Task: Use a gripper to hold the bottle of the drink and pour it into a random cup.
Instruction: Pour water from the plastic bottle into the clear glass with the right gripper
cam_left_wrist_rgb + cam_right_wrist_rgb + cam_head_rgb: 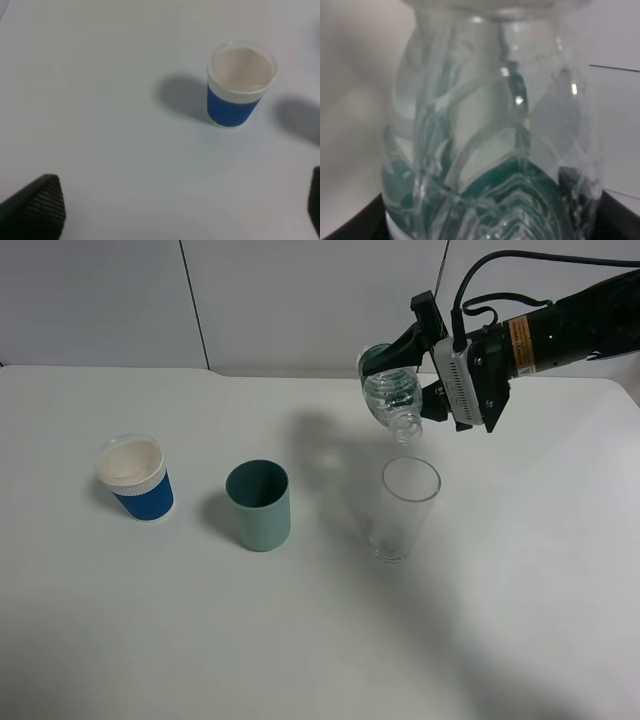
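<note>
My right gripper (pixel 412 358) is shut on the bottle of the drink (pixel 392 395), a small clear bottle with a green label. The bottle is tipped over, its open mouth pointing down just above the rim of the cup (pixel 405 510), a tall clear tumbler standing right of centre. The bottle (pixel 485 140) fills the right wrist view, with black fingers (pixel 350 227) at its sides. No stream of liquid shows. My left gripper (pixel 177 210) stands open over bare table, its fingertips (pixel 40 207) far apart, and does not show in the exterior high view.
A teal cup (pixel 258 505) stands left of the clear cup. A blue cup with a white rim (pixel 136 478) stands further left, and the blue cup (pixel 239 85) also sits ahead of the left gripper. The white table (pixel 300 640) ends at a wall behind.
</note>
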{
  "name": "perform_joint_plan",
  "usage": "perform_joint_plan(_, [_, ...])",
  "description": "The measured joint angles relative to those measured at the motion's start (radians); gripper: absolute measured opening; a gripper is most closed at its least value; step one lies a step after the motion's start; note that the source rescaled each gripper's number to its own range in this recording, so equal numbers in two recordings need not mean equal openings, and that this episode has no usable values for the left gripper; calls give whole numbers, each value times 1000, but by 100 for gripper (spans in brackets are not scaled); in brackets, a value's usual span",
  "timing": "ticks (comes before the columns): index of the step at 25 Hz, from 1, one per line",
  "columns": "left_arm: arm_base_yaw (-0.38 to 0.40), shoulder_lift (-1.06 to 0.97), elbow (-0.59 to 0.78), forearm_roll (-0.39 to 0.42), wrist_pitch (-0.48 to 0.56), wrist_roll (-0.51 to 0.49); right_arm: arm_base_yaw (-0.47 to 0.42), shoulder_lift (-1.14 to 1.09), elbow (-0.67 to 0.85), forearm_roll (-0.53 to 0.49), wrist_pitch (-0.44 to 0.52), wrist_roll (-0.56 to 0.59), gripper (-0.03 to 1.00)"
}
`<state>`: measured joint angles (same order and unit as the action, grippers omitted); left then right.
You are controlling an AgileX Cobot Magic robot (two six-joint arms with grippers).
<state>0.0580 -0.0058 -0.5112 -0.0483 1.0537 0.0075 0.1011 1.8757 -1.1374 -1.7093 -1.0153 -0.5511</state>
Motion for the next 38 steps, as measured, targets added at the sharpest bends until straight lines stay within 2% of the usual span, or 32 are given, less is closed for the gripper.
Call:
perform_joint_plan(8, [0, 0, 0, 0, 0, 0, 34, 0, 0, 0, 19, -8, 1])
perform_joint_plan(18, [0, 0, 0, 0, 0, 0, 35, 0, 0, 0, 23, -128, 1])
perform_joint_plan(38, [0, 0, 0, 0, 0, 0, 35, 0, 0, 0, 10, -165, 1])
